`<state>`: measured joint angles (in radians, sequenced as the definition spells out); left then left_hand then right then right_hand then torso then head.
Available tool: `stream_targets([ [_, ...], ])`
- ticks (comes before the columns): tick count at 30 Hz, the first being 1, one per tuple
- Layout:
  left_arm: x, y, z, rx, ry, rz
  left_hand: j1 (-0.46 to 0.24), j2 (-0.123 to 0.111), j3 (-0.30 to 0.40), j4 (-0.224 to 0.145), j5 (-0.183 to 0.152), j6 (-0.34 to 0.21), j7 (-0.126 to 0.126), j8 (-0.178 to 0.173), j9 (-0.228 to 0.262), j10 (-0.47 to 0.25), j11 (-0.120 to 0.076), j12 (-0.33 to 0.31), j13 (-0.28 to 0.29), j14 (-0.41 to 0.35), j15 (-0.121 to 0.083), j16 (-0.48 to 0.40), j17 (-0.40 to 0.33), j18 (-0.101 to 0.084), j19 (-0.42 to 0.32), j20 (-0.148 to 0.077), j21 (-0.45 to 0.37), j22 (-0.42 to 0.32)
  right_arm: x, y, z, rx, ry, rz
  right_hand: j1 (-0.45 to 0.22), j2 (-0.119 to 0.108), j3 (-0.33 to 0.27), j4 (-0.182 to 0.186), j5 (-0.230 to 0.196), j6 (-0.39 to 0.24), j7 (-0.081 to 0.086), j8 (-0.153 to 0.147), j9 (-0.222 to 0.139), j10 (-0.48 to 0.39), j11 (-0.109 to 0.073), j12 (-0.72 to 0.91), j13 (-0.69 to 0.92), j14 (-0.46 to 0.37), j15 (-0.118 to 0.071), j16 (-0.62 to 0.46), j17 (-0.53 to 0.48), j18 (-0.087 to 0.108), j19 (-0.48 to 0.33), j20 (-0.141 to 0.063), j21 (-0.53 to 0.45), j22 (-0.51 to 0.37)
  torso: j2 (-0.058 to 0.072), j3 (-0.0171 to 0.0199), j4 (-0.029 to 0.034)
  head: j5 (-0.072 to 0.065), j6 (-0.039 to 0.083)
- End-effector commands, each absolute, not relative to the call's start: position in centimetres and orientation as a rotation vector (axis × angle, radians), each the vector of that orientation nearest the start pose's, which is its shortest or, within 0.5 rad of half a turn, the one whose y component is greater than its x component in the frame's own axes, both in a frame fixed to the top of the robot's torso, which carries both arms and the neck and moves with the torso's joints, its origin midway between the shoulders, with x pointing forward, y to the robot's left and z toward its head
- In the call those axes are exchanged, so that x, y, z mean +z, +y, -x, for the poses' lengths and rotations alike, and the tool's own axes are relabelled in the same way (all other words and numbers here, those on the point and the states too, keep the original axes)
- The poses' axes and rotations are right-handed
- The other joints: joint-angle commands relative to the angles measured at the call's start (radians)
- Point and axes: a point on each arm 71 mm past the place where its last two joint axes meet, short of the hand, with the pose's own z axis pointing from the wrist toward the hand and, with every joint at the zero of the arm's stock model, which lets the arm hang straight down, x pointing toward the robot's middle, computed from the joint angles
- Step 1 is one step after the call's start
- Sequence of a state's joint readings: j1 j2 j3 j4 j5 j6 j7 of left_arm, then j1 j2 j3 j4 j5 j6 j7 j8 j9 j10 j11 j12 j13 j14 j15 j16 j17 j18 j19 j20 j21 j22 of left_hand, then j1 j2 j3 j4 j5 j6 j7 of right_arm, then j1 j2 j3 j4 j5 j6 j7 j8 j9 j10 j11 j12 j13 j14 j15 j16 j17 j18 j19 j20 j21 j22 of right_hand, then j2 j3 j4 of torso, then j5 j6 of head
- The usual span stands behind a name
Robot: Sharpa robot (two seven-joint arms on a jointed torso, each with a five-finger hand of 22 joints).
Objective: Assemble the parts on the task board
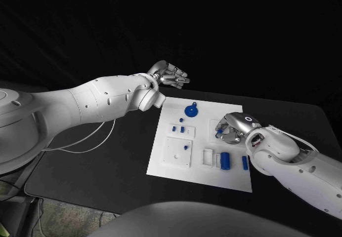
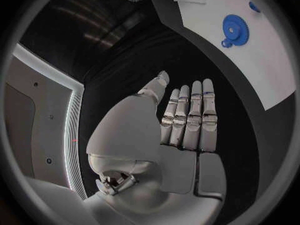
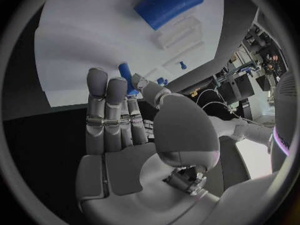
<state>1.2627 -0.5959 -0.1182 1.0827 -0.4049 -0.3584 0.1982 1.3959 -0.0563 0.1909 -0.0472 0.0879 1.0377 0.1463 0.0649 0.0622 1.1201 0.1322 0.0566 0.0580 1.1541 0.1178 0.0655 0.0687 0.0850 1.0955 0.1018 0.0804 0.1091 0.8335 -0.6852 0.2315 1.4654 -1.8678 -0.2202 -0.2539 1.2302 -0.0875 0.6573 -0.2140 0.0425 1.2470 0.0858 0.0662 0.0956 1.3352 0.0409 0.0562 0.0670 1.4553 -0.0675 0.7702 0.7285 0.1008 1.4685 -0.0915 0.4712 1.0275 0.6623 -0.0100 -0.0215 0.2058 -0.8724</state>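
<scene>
The white task board (image 1: 187,173) lies in the middle of the black table. On it are a blue gear (image 1: 191,109), a blue cylinder (image 1: 225,160) and a few small blue pieces (image 1: 179,129). My right hand (image 1: 234,128) hovers over the board's right side and pinches a small blue peg (image 3: 127,76) between thumb and fingers. The cylinder (image 3: 169,5) and the board (image 3: 94,40) lie beyond those fingers. My left hand (image 1: 168,75) is raised past the board's far edge, its fingers (image 2: 187,115) straight and apart with nothing in them. The gear (image 2: 235,30) lies beyond it.
White recessed fixtures (image 1: 178,150) sit on the board's left and middle. A further blue piece (image 1: 244,163) lies by the cylinder near the board's right edge. Black table (image 1: 93,168) surrounds the board, and a thin white cable (image 1: 93,140) runs under my left arm.
</scene>
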Motion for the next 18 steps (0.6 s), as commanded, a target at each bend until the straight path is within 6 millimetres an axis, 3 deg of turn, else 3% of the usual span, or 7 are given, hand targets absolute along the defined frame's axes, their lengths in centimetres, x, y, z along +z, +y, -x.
stream_targets([
  [1, -19.8, 21.4, -56.6, -1.079, 1.57, 0.774, 0.002, 0.01, -0.004, 0.002, -0.004, 0.002, -0.003, -0.002, 0.0, -0.006, 0.0, 0.002, 0.0, 0.0, 0.002, -0.004, -0.001, 0.002, 0.005, 0.002, 0.001, -0.001, -25.3, -14.6, -45.5, 0.541, 1.681, 0.216, -0.005, 0.006, 0.002, -0.001, 0.006, 0.017, -0.011, 0.0, 0.011, 0.036, -0.027, 0.007, -0.001, 0.001, -0.005, -0.005, 0.002, 0.012, 0.029, -0.007, 0.005, 0.004, -0.001, -0.0004, -0.0007, 0.002, 0.0],
  [11, -19.8, 21.6, -56.9, -1.068, 1.565, 0.777, 0.002, 0.01, -0.004, 0.002, -0.004, 0.002, -0.003, -0.002, 0.0, -0.006, 0.0, 0.002, 0.0, 0.0, 0.002, -0.004, -0.001, 0.002, 0.005, 0.002, 0.001, -0.001, -22.2, -11.8, -43.9, 0.687, 1.631, 0.221, -0.003, 0.009, -0.007, -0.003, 0.006, 0.016, -0.011, -0.001, 0.015, 0.036, -0.027, 0.007, -0.002, 0.0, -0.005, -0.009, 0.001, 0.011, 0.026, -0.006, -0.01, 0.007, 0.0, -0.0002, -0.0008, 0.01, 0.0],
  [18, -19.8, 21.3, -57.0, -1.071, 1.565, 0.775, 0.002, 0.01, -0.004, 0.002, -0.004, 0.002, -0.003, -0.002, 0.0, -0.006, 0.0, 0.002, 0.0, 0.0, 0.002, -0.004, -0.001, 0.002, 0.005, 0.002, 0.001, -0.001, -22.7, -7.7, -42.1, 0.788, 1.633, 0.295, -0.001, 0.012, -0.011, -0.006, 0.006, 0.015, -0.011, -0.001, 0.016, 0.035, -0.026, 0.007, -0.002, 0.001, -0.005, -0.013, 0.0, 0.011, 0.027, -0.006, -0.017, 0.01, 0.0, -0.0006, 0.0011, 0.018, 0.0],
])
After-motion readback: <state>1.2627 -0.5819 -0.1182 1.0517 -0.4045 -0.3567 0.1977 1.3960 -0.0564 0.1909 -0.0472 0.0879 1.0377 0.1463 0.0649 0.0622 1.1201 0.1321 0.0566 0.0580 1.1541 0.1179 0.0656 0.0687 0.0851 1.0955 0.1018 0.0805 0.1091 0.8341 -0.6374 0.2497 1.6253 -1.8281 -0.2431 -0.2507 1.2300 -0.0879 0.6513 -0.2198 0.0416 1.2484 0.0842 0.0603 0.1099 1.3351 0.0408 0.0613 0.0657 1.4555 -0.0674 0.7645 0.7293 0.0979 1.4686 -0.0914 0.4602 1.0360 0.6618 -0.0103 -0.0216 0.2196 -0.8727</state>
